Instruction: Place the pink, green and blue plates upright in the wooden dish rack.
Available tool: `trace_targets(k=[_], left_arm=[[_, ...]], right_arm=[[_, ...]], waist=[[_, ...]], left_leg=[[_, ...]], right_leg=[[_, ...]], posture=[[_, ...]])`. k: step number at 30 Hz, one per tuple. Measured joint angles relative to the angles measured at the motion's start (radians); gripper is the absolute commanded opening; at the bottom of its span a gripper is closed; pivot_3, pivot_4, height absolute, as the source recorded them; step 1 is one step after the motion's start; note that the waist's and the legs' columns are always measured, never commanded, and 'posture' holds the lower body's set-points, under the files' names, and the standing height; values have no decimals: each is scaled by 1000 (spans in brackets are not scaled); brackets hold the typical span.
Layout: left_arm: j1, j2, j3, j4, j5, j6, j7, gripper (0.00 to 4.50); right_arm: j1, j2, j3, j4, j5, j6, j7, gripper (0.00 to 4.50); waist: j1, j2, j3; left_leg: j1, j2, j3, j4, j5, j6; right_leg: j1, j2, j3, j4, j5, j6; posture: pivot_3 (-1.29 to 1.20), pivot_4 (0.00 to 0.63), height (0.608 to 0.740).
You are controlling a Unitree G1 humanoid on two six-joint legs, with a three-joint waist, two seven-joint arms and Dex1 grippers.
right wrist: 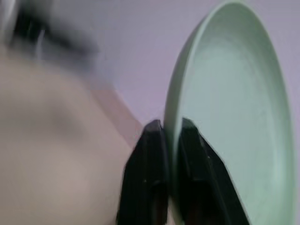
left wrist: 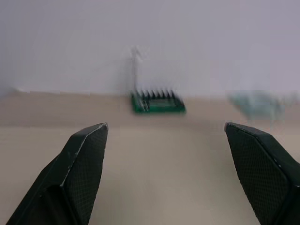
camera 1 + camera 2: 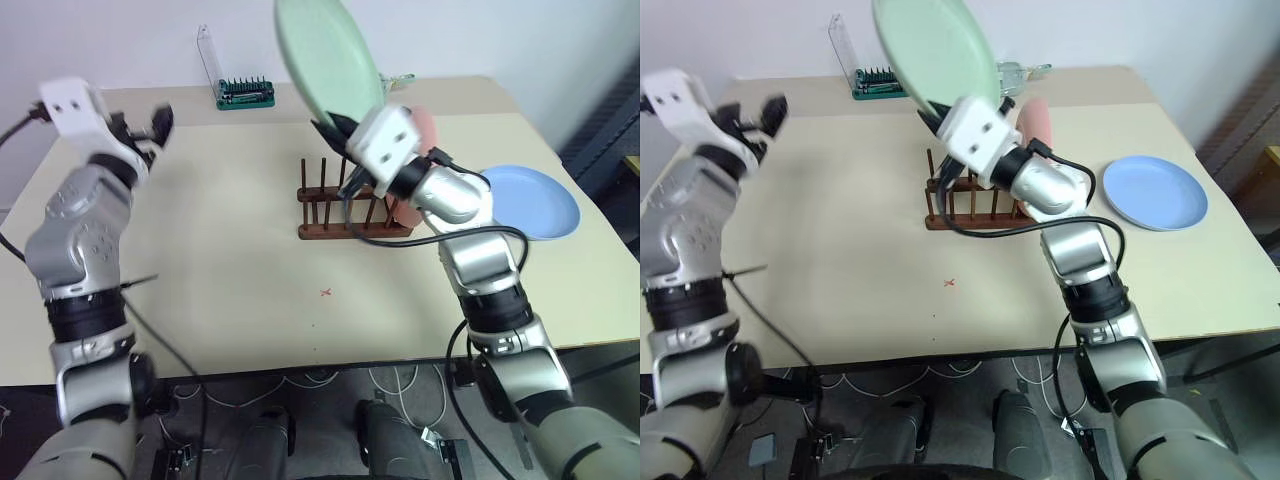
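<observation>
right tool (image 1: 171,136) pinches the green plate (image 3: 325,55) at its lower rim, held upright above the wooden dish rack (image 3: 350,210). judged rigid, light, smooth: an edge grip may pivot. left tool (image 2: 164,164) gapes wide, empty.

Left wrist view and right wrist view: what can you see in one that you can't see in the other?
Left wrist view: the left gripper open, holding nothing, facing a small green tool holder at the far edge of the table.

Right wrist view: the right gripper shut on the rim of the green plate, held on edge.

Both: two black fingers rising from the bottom, the beige table and the pale wall behind.
</observation>
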Motion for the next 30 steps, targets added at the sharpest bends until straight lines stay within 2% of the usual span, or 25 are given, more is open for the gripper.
trace_targets(k=[2,6,11,17,30], left_arm=[[110,6,-72,-24,9,-69,-138,4067],[223,17,-114,-118,-42,-74,-297,4067],[301,27,-197,-215,-80,-54,-433,4067],[301,8,-238,-258,-90,-42,-464,4067],[321,-16,-280,-298,-88,-34,-469,4067]], right_arm=[[14,9,-70,-82,144,126,-13,0],[38,32,-185,-159,385,340,-92,0],[99,68,-264,-167,562,506,-235,0],[101,68,-281,-147,632,559,-300,0],[54,94,-270,39,602,534,-340,0]], waist=[[3,0,0],[5,1,0],[2,3,1],[-1,4,1],[-7,4,1]], left_leg=[[0,0,0,0,-1,1],[0,1,0,-2,-1,2],[1,1,1,-2,-1,2],[1,1,1,-2,-1,2],[1,2,1,-2,-1,2]], right_leg=[[0,0,0,0,0,-1],[-1,1,0,0,1,-3],[-1,1,0,1,1,-3],[-1,1,0,1,1,-2],[-2,1,0,1,1,-2]], posture=[[0,150,740],[0,150,740],[0,150,740],[0,150,740],[0,150,740]])
